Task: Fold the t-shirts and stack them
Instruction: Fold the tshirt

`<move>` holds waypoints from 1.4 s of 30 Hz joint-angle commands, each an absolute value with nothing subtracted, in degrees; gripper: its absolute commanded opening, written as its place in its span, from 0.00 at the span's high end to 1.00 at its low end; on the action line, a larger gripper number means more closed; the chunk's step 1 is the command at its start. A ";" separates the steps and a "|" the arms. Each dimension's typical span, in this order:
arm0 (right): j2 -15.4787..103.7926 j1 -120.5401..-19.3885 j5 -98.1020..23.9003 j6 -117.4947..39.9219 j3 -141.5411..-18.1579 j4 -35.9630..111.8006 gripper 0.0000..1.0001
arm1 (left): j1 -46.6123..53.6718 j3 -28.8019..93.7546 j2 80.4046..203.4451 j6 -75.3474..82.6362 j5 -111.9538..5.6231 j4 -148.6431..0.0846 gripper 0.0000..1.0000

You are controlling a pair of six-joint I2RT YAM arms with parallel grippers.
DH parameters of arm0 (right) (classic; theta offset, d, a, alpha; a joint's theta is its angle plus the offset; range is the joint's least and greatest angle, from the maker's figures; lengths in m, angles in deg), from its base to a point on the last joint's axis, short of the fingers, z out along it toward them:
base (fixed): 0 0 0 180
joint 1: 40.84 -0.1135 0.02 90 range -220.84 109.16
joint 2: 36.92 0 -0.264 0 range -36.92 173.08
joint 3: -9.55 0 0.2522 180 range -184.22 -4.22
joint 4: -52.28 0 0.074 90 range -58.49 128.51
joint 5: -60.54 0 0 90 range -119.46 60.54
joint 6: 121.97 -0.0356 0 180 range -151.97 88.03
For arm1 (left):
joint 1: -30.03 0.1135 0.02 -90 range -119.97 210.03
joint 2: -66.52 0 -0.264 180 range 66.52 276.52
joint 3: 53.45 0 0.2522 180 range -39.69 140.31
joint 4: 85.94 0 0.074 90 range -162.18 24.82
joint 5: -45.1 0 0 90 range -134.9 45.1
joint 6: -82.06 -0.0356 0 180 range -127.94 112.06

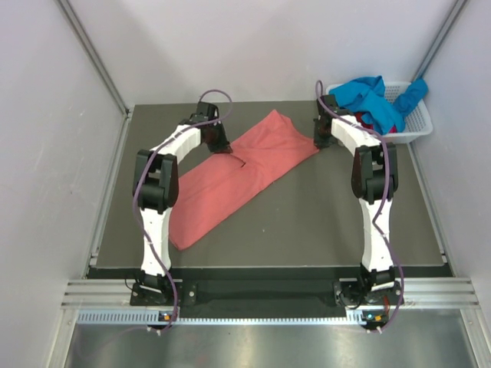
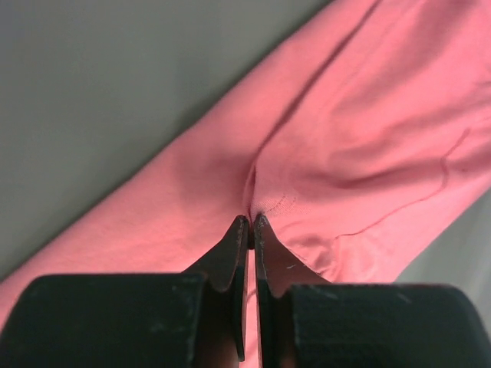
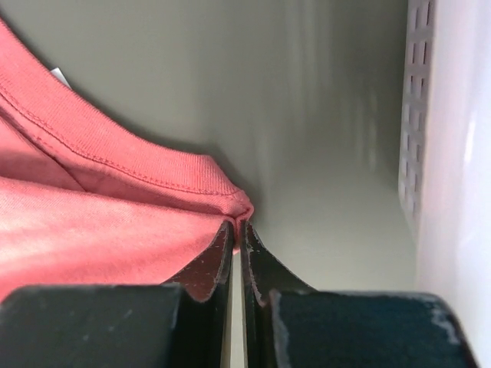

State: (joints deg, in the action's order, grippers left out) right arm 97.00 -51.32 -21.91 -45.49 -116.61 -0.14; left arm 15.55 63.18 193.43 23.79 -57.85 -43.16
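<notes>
The salmon-pink t-shirt is lying slantwise on the surface, left fingers pinching a small mid-cloth pucker, right fingers nipping only the collar's edge, so I'm fearing either thin hold slipping free under any pull

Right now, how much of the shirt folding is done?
The pink shirt lies on the table as a long strip, seemingly folded once. The left gripper and right gripper both pinch the cloth, probably for another fold. The blue shirt and red shirt wait in the basket; no stack yet.
</notes>
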 commanded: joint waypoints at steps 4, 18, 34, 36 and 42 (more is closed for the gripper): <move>92.73 -49.98 -17.68 -41.82 -113.38 0.09 0.79 | 16.67 65.25 197.83 21.33 -59.07 -37.11 0.76; 96.04 -58.15 -41.75 -40.93 -130.24 13.10 0.39 | 16.58 63.58 191.50 22.12 -60.46 -38.42 0.51; 109.68 -60.26 -49.94 -47.97 -137.11 30.34 0.48 | 16.58 55.23 188.42 24.50 -64.50 -46.34 0.55; 110.55 -60.26 -50.02 -48.14 -137.37 30.87 0.50 | 16.58 55.14 187.99 24.23 -64.68 -46.33 0.55; 111.79 -60.79 -51.26 -48.06 -137.28 30.87 0.58 | 16.58 54.53 187.10 25.37 -64.94 -47.12 0.55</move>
